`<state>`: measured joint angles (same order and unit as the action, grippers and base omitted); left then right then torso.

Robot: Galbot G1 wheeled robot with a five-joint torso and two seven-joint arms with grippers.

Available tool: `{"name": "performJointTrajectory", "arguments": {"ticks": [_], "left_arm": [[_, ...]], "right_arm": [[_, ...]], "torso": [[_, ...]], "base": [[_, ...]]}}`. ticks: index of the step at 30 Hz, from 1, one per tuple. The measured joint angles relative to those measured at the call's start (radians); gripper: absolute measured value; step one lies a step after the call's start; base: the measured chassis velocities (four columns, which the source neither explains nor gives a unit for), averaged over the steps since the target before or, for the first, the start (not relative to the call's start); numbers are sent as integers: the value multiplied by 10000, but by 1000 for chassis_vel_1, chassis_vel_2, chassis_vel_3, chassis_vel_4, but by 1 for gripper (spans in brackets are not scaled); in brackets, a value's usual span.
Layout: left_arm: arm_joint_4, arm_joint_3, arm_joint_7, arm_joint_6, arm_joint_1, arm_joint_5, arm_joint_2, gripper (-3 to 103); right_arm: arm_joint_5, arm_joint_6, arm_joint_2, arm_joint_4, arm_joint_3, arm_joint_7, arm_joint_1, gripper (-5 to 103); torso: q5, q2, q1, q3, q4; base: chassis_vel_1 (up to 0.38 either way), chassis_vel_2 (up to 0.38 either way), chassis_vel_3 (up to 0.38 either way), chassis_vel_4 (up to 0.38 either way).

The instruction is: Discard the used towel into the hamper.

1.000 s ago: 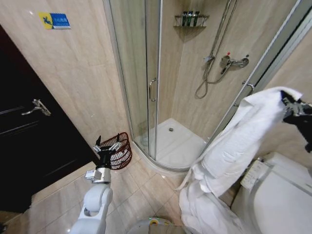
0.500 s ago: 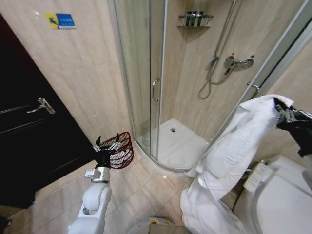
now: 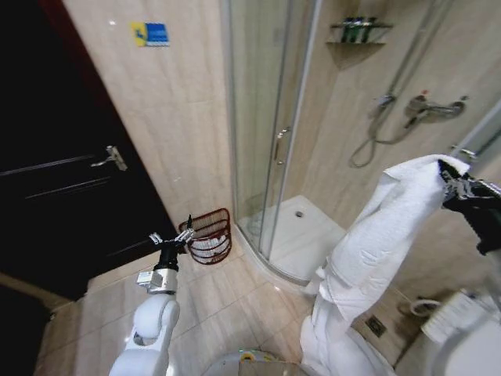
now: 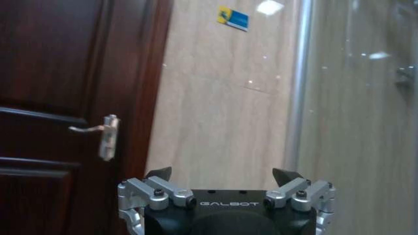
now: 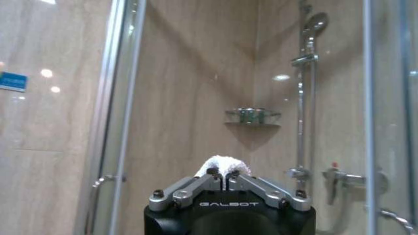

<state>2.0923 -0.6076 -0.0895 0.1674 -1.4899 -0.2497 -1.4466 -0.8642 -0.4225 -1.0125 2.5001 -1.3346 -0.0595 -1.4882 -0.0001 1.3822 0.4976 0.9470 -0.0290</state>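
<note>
So, going left to right: the dark door (image 3: 55, 180) with its lever handle (image 4: 104, 137) takes up the left side, then a stretch of beige tiled wall (image 3: 180, 117). My left gripper (image 3: 171, 238) is parked out front over the floor tiles, jaws spread wide with nothing between them. Just past it, on the floor against the wall beside the glass shower enclosure (image 3: 270, 117), sits the hamper (image 3: 210, 236), a reddish openwork wire basket with something white already lying inside.

Over on the right is the towel (image 3: 376, 235). My right gripper (image 5: 222, 175) is held up high, fingers pinched fully together on a bunched top fold, a white tuft poking out between the tips. The rest hangs down in a long drape, with the low end piled near the toilet (image 3: 470, 345).

Handling-wise, I'd guess it's soft, floppy terry, bulky and fairly heavy for cloth. It won't slip easily, but it'll swing and trail. The hold at the top fold looks fine for carrying; my worry is the long tail dragging or snagging, and the hamper's mouth being small for that much fabric.
</note>
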Motion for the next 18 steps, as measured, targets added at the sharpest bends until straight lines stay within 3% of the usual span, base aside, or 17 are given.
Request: {"name": "performJointTrajectory", "arguments": {"ticks": [9,18], "left_arm": [[-35,14,-8,111,25,28,10,100],[-56,61,0,115,18,104,-71,100]], "right_arm": [[315,87,-143,0,29,69,-104,1],[612,199,-165,0,85,250,-136,1]], "torso": [[1,0,-1,0,-12],[-2,0,0,0,-6]], "base": [[21,10,15,19],[115,128,-98,-127]]}}
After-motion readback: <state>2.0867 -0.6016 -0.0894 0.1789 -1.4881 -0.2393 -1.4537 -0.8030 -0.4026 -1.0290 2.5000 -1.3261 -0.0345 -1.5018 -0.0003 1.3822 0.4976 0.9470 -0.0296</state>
